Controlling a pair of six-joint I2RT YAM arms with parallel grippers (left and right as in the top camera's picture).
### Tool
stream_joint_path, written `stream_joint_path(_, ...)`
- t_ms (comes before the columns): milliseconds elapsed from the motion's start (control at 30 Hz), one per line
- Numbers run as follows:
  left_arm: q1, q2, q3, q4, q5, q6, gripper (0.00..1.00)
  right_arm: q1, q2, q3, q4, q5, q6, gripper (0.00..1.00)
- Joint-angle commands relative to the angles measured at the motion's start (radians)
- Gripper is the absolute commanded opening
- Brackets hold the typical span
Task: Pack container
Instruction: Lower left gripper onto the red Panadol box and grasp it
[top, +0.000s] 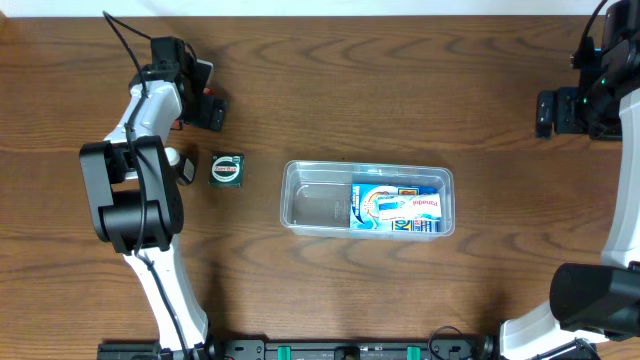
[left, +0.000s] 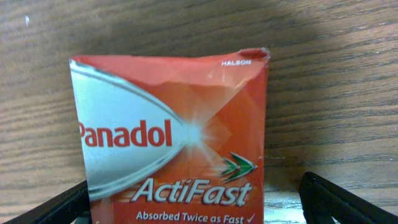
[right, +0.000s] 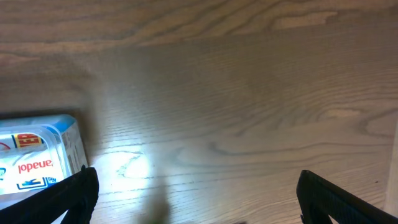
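The clear plastic container (top: 310, 200) lies at the table's middle with a blue Panadol box (top: 397, 208) in its right half. My left gripper (top: 205, 103) is at the far left back. In the left wrist view a red Panadol ActiFast box (left: 180, 124) lies on the table between its open jaws (left: 199, 208), with a gap to the right finger. From overhead this red box is hidden under the gripper. My right gripper (top: 548, 112) is at the far right back, open and empty (right: 196, 199) over bare wood. The blue box (right: 37, 158) shows at that view's left edge.
A small green and black box (top: 227, 169) lies on the table left of the container, below the left gripper. The arm bases stand at the table's front left and front right.
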Motion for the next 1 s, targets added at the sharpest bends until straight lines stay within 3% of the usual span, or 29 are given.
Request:
stream_joint_path(0,0.001,0.043,-0.027,-0.031,-0.014,-0.035,0.98,-0.005,-0.015,0.011,-0.001,0.013,0.013,0.99)
stream_joint_path(567,0.001,0.043,-0.026,0.081,-0.015,-0.035,0.99,-0.005,-0.015,0.011,-0.001,0.013,0.013,0.99)
stream_joint_path(967,0.000,0.012,-0.018,0.089,-0.017,-0.035,0.80,-0.005,-0.015,0.011,-0.001,0.013,0.013,0.99)
